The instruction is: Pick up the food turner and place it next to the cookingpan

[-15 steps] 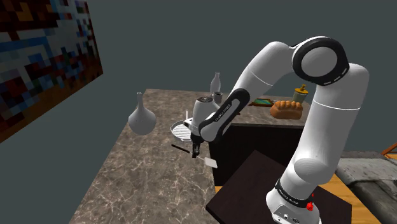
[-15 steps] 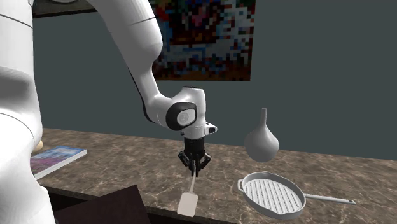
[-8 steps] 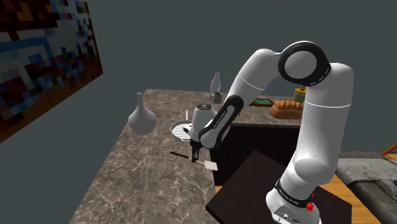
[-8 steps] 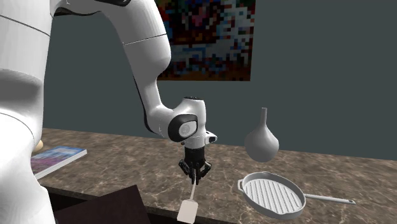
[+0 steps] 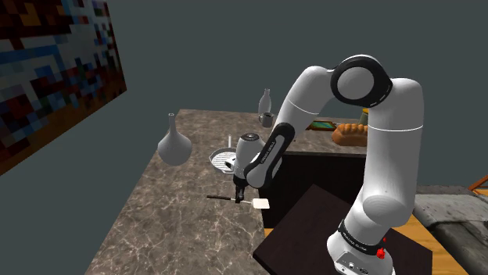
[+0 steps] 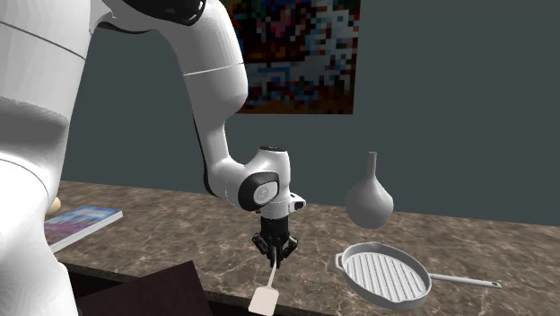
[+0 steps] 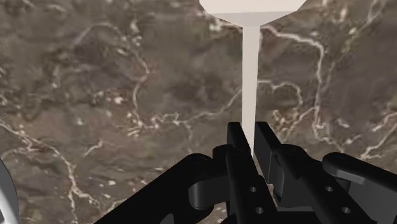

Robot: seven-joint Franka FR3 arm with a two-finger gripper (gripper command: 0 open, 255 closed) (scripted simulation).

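The pick-up half of the task is looking finished. The gripper [image 6: 274, 248] is pointing straight down, and its fingers [image 7: 236, 150] are clamping the thin pale handle of the food turner [image 6: 266, 296]. In the wrist view the handle is running out from between the two black fingers toward the flat blade.

In the second exterior view the turner is hanging below the hand. Its blade is riding very low over the brown marbled tabletop [image 6: 153, 235], close to the tabletop's near edge. Whether the blade is touching the stone cannot be told.

The cooking pan [image 6: 382, 275], a ridged oval one with a long thin handle, is sitting toward that view's right. It is near the turner but apart from it, with bare stone lying between the two. A grey vase [image 6: 369, 203] is standing behind the pan, clear of both.

Judging from this, the carrying is nearly or wholly done, since the turner is hovering beside the pan rather than far from it. What is remaining is the placing itself: lowering the turner flat onto the stone, letting the fingers part, and lifting the hand away.

One thing is calling for care. In the shoulder view the blade is appearing right at the tabletop's edge, so a release here might be leaving it partly overhanging.
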